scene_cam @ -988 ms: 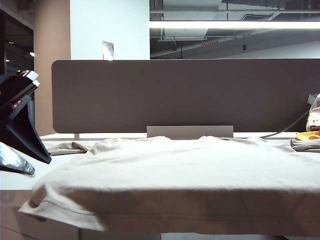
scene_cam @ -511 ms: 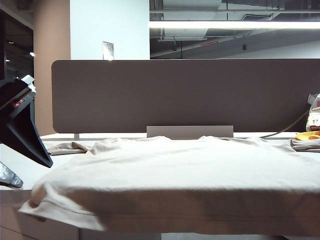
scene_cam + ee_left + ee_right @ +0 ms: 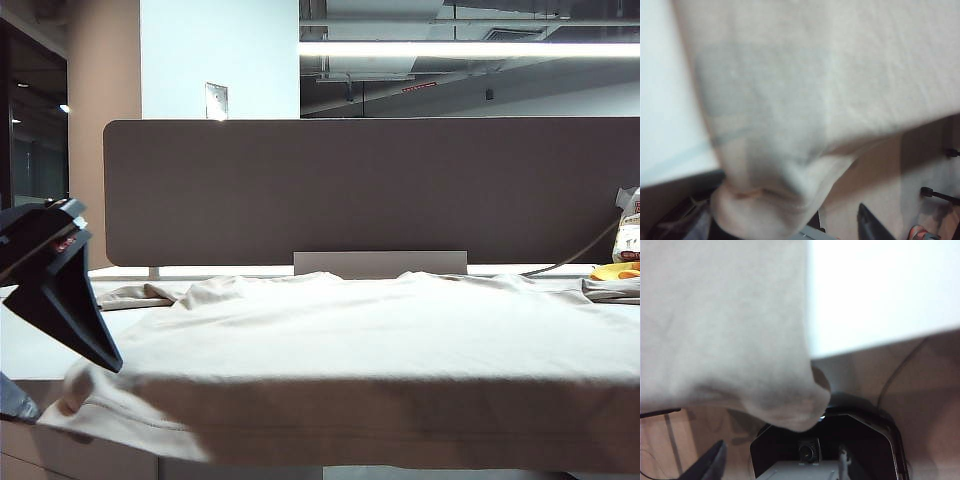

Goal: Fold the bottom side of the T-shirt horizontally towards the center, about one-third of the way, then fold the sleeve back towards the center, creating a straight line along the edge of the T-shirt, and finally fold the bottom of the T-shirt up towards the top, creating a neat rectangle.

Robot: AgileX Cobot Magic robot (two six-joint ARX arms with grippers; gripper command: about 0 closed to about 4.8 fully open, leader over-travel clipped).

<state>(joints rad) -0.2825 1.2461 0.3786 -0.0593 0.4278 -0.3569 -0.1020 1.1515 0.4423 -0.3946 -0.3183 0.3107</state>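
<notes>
At the far left of the exterior view you are seeing the left gripper (image 3: 95,345) hanging as a dark wedge, its tip pointing down at the near left corner of the T-shirt (image 3: 380,330). In its wrist view that corner is bunching up in front of the camera and hiding one finger, while one dark finger (image 3: 872,225) is showing clear of the cloth, and the jaws are standing open, not closing on the cloth. The T-shirt is lying flat across the white table (image 3: 30,345), spreading nearly from edge to edge in front of the grey divider panel (image 3: 370,190). The bottom of the T-shirt (image 3: 300,428) is running along the near table edge and drooping slightly over it (the double stitching is showing most clearly near the left corner). Moving right, the right gripper (image 3: 780,460) is appearing only in its own wrist view, sitting in front of a rounded fold of the shirt's edge. Two dark fingers are showing at the bottom of the view, and there too the fingers are not pinching anything.
</notes>
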